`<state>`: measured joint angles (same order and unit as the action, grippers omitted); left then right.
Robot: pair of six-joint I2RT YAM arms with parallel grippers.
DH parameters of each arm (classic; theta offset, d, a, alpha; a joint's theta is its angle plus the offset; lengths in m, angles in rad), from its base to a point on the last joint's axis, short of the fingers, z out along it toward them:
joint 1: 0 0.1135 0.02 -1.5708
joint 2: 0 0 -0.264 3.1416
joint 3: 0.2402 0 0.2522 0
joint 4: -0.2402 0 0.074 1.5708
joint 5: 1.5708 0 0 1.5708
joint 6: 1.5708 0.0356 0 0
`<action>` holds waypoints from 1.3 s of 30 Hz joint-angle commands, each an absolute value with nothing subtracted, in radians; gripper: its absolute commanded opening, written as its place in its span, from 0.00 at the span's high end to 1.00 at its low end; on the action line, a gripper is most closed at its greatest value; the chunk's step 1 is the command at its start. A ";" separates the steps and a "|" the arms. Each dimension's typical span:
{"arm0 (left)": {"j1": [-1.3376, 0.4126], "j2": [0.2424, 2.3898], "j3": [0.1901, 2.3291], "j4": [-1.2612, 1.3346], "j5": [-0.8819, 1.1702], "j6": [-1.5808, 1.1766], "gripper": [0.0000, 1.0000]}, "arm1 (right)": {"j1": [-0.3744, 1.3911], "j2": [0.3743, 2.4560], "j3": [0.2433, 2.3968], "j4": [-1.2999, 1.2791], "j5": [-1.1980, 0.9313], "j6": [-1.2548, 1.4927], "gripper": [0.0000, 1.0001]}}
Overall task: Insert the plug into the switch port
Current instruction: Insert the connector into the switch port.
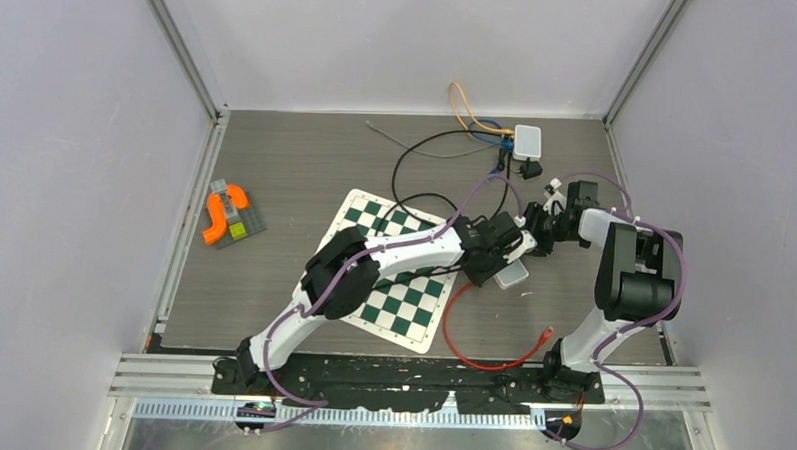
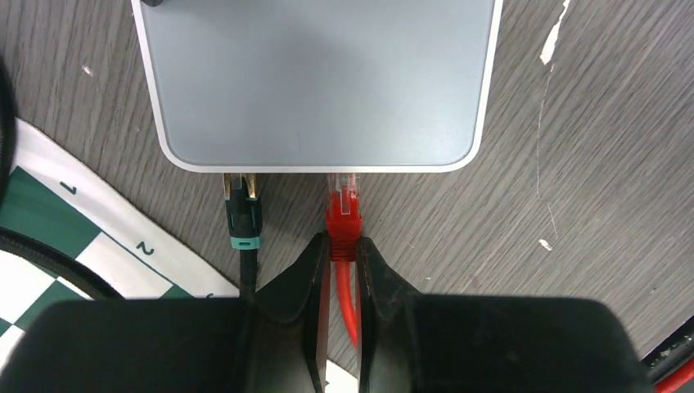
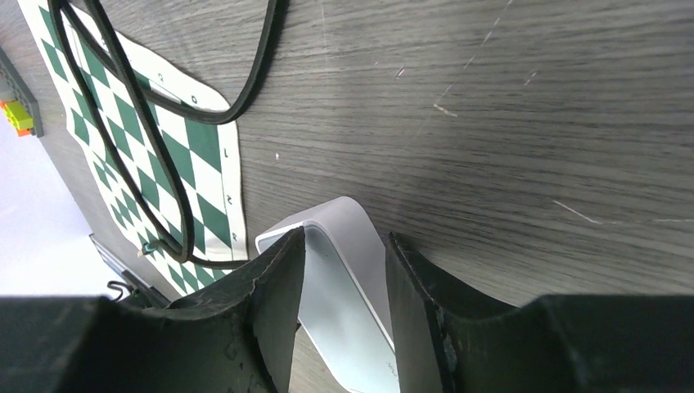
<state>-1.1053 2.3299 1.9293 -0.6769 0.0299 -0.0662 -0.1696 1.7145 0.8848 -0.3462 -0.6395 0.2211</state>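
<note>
Grey wood-grain desk (image 1: 277, 161): left hand (image 2: 342, 250) pinches red plug (image 2: 342, 211); right hand (image 3: 345, 237) straddles edge of flat grey switch box (image 3: 344, 315), not yet clamped; green-and-white checkered mat (image 1: 370, 219) at nine o'clock.

The switch (image 2: 319, 82) is smooth satin grey plastic with a paler, glossier rim, the plug (image 2: 342, 209) glossy red plastic with a clear tip, the table (image 2: 573, 164) matt grey wood-grain scuffed with pale scratches, the chessboard mat (image 1: 402, 310) thin and matt.

plug (image 2: 342, 214) at switch (image 2: 319, 82) edge, 2nd plug (image 2: 244, 214) just L, chess mat (image 2: 41, 205) further L
</note>
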 commanded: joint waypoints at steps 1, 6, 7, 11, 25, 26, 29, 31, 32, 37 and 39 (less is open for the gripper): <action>-1.111 2.264 1.929 -0.627 0.037 -0.100 1.00 | -0.177 1.682 0.871 -0.340 -0.559 0.217 0.51; -1.103 2.268 1.923 -0.607 0.013 -0.107 1.00 | -0.185 1.685 0.851 -0.350 -0.560 0.197 0.51; -1.099 2.275 1.931 -0.608 0.013 -0.109 1.00 | -0.185 1.684 0.849 -0.349 -0.564 0.192 0.51; -1.079 2.289 1.938 -0.609 0.017 -0.117 1.00 | -0.186 1.690 0.838 -0.345 -0.583 0.185 0.51; -1.075 2.275 1.918 -0.549 0.101 -0.111 1.00 | -0.184 1.658 0.744 -0.265 -0.626 0.240 0.53; -1.074 2.267 1.906 -0.533 0.109 -0.110 1.00 | -0.184 1.657 0.743 -0.263 -0.622 0.245 0.53; -1.078 2.233 1.861 -0.495 0.131 -0.106 1.00 | -0.184 1.656 0.740 -0.254 -0.613 0.254 0.53; -1.090 2.218 1.845 -0.493 0.114 -0.098 1.00 | -0.184 1.655 0.739 -0.249 -0.614 0.261 0.53; -1.092 2.217 1.845 -0.495 0.106 -0.098 1.00 | -0.184 1.654 0.740 -0.250 -0.615 0.260 0.53; -1.083 2.250 1.891 -0.523 0.087 -0.104 1.00 | -0.183 1.647 0.738 -0.264 -0.622 0.244 0.53; -1.075 2.255 1.902 -0.521 0.091 -0.087 1.00 | -0.177 1.646 0.745 -0.287 -0.622 0.217 0.54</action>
<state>-1.0813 2.2917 1.8492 -0.5640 0.0803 -0.1013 -0.1913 1.6531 0.7685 -0.2031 -0.6678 0.2649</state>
